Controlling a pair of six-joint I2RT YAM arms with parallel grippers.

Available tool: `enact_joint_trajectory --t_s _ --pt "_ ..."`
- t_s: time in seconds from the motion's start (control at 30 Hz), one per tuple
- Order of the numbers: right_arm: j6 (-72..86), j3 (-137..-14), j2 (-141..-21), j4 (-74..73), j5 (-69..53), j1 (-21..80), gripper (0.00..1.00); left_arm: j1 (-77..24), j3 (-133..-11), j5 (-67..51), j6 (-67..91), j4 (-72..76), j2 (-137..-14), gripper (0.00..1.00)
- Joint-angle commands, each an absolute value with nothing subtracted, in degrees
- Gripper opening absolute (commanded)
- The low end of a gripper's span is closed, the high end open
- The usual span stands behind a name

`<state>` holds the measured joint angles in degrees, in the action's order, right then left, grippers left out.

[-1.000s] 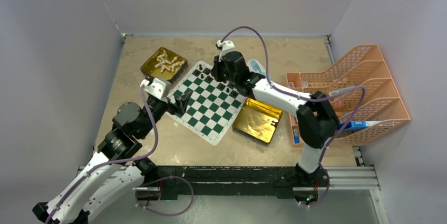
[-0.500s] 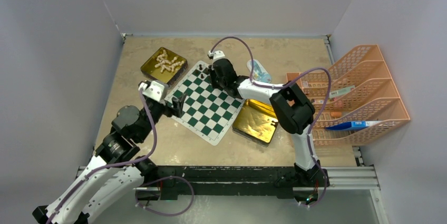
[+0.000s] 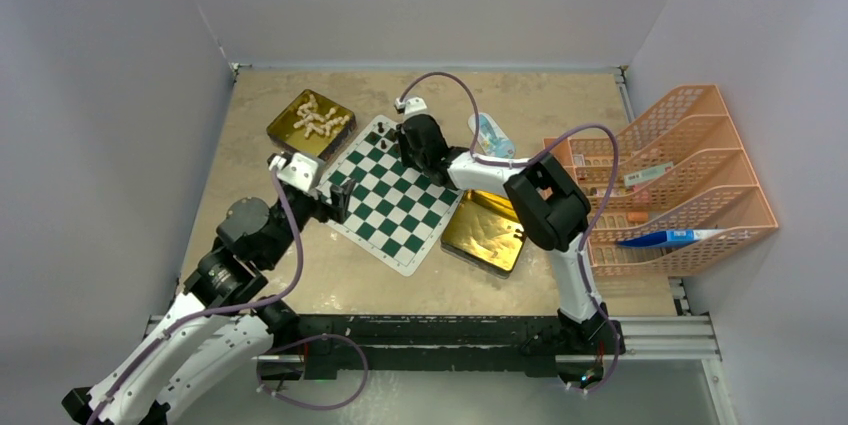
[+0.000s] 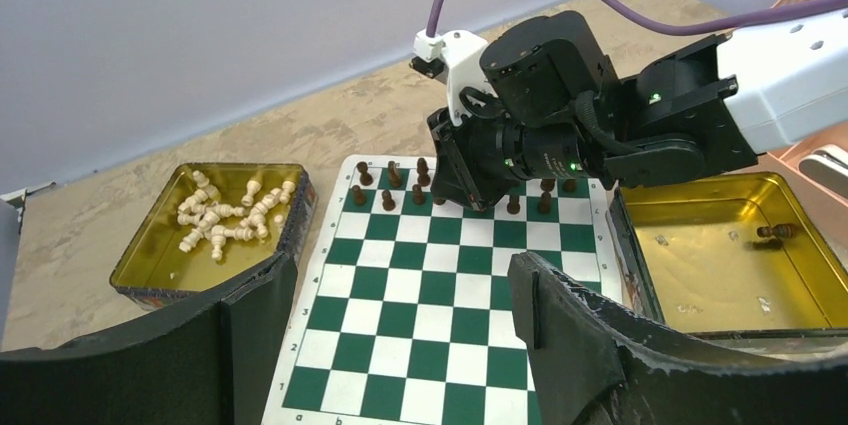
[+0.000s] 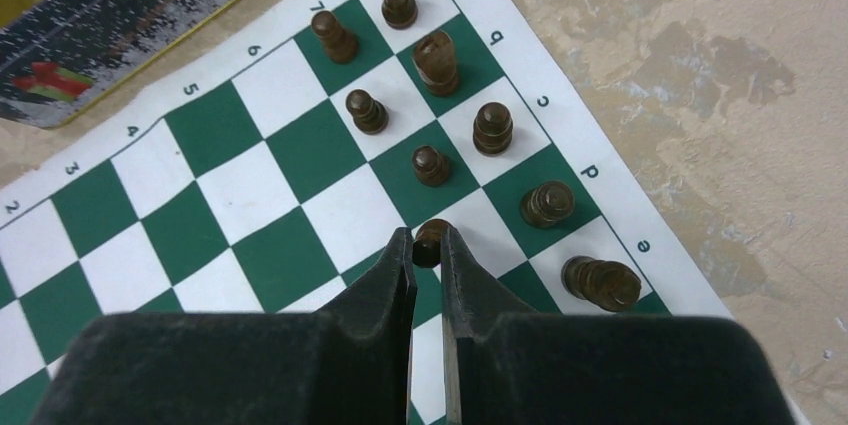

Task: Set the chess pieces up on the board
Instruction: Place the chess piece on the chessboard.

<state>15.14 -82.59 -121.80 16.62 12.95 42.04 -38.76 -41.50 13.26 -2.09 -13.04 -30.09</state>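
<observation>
The green-and-white board [image 3: 385, 220] lies mid-table. Several dark brown chess pieces [image 5: 432, 163] stand in two rows along its far edge. My right gripper [image 5: 428, 248] is shut on a dark brown pawn [image 5: 431, 233], held low over that edge beside the standing row; it also shows in the left wrist view as the right gripper [image 4: 468, 177]. My left gripper [image 4: 405, 275] hangs open and empty over the board's near-left side [image 4: 440, 315]. Cream pieces [image 3: 318, 117] lie heaped in a gold tin [image 4: 160, 255] at back left.
A second gold tin [image 3: 487, 230] lies right of the board with one dark piece [image 4: 778, 231] lying in it. An orange file rack [image 3: 690, 135] with a blue pen [image 3: 660, 238] fills the right side. A small pale bottle [image 3: 490, 132] lies behind the board.
My right gripper has come down to the board's far edge, still shut on the pawn. The left arm has shifted only slightly.
</observation>
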Motion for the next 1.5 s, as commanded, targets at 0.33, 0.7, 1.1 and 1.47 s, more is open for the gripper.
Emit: enact_joint_trajectory --t_s 0.33,0.7,1.1,1.47 --pt "14.6 -83.1 -122.8 17.3 15.3 40.9 0.07 -38.8 -42.0 11.6 -2.1 -12.5 -31.1 0.78" --pt "15.4 -83.3 -123.2 16.1 13.6 40.8 0.10 -38.8 -42.4 11.2 -1.8 -12.9 -31.4 0.78" --pt "16.0 -85.4 -125.0 13.5 11.9 40.9 0.15 -38.8 -42.5 10.8 -1.6 -13.1 -31.3 0.78" --pt "16.4 -87.3 -123.6 11.8 11.4 40.8 0.28 -38.8 -42.9 10.6 -1.3 -13.6 -31.0 0.78"
